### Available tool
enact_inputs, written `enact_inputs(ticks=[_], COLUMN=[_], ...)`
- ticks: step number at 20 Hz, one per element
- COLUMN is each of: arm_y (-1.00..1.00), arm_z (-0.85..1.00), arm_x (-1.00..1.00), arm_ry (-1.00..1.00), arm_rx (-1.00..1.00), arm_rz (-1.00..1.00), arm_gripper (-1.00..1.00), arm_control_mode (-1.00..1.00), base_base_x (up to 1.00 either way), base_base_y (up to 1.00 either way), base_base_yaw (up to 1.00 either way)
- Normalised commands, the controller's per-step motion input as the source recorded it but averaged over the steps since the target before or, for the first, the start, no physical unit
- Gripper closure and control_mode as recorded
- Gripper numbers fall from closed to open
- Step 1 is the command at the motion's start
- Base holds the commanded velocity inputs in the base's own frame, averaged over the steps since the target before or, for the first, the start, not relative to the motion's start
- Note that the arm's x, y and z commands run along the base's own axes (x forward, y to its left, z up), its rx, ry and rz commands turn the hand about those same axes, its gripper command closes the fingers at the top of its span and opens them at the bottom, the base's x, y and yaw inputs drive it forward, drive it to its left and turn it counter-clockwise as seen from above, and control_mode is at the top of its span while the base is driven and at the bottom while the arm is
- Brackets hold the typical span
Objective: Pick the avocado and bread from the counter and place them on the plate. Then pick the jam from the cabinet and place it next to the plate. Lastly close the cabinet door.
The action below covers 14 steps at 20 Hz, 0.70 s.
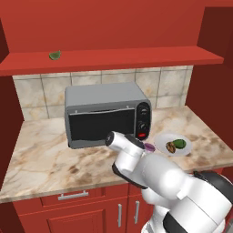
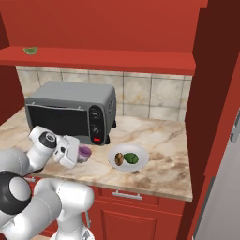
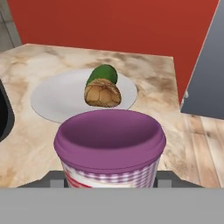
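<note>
My gripper [image 2: 80,154] is shut on the jam [image 3: 109,144], a purple-lidded jar with a checked label that sits between the fingers. In the base views the jam [image 2: 85,153] [image 1: 149,147] hangs low over the counter [image 1: 45,154], just left of the plate [image 2: 140,152] and in front of the toaster oven. The pale plate [image 3: 57,98] [image 1: 186,148] carries the dark green avocado [image 3: 103,74] [image 2: 131,158] [image 1: 180,144] and the tan bread [image 3: 103,95] [image 2: 119,159] [image 1: 170,147], side by side. The cabinet shelf [image 1: 113,59] runs overhead, and its right door [image 2: 211,93] stands open.
A grey toaster oven [image 1: 104,113] stands on the counter against the tiled wall, close behind my hand. A pale green wedge [image 1: 55,55] lies at the left of the cabinet shelf. The counter ends at the right beside a grey panel [image 3: 205,65], with wooden floor below.
</note>
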Motion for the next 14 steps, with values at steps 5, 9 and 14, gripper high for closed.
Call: enact_inputs(ticks=[5, 9, 14], arm_y=[0.0, 0.0, 0.0], arm_z=[-0.05, -0.11, -0.2], arm_x=[0.16, 0.2, 0.21], arm_ry=[0.0, 0.0, 0.0], arm_rx=[0.03, 0.0, 0.0], arm_rz=[0.0, 0.0, 0.0], arm_gripper=[1.0, 1.0, 1.0], arm_control_mode=[-1.0, -1.0, -1.0], base_base_x=[0.0, 0.0, 0.0], base_base_y=[0.0, 0.0, 0.0], base_base_yaw=[0.0, 0.0, 0.0])
